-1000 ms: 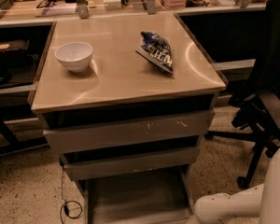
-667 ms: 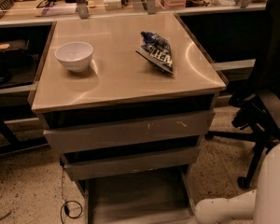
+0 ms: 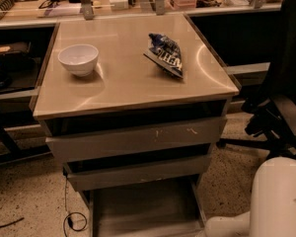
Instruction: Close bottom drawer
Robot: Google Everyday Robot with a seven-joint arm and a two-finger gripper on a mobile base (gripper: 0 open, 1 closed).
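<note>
At the foot of the cabinet, we note the bottom drawer (image 3: 143, 206) standing open. Its shallow grey tray juts forward toward the camera, well past the two drawers above, and runs down to the lower edge of the view.

Above it sits the middle drawer (image 3: 138, 172), protruding slightly. Over that is the top drawer (image 3: 138, 138), the widest, with pale scratches on its front. It also sits a little proud of the frame.

On the cabinet top (image 3: 123, 90): a white bowl (image 3: 78, 59) upright at the left, and a blue snack bag (image 3: 165, 54) lying flat at the right. The two are well apart.

Robot: only the white arm (image 3: 276, 201) shows, filling the lower right corner. A rounded link (image 3: 227, 226) reaches left, ending just beside the right side rail of the bottom drawer near its front. The gripper itself is closed and lies beyond the bottom edge of the view, so we cannot tell whether it touches the drawer.

Surroundings: a black office chair (image 3: 281, 107) to the right of the cabinet, a thin cable (image 3: 71, 221) looped on the speckled floor (image 3: 24, 201) to the left, and a cluttered counter (image 3: 39, 6) behind.
</note>
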